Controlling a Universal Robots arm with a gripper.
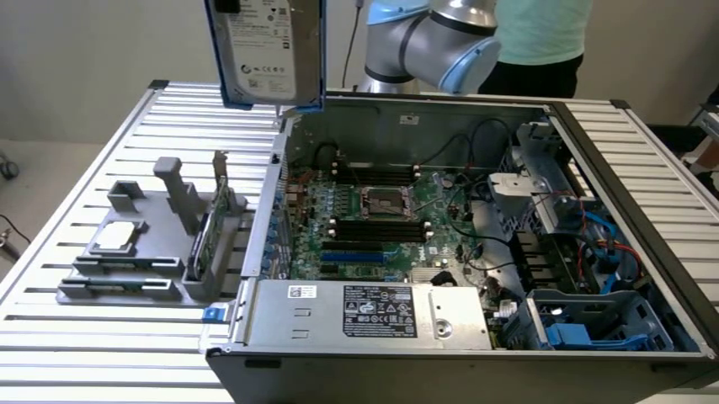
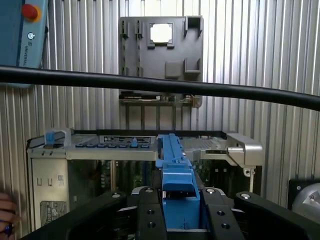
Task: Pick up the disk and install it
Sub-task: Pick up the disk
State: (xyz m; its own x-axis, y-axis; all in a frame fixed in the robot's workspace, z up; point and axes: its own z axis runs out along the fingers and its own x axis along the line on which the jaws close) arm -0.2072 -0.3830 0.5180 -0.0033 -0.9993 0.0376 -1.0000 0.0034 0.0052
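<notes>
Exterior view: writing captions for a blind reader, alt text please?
The disk hangs upright in the air over the far corner of an open computer case. The case and a grey fixture sit on a slatted table, with the robot arm behind.

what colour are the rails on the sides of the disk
Blue, best seen on the disk in the wrist view.
</notes>
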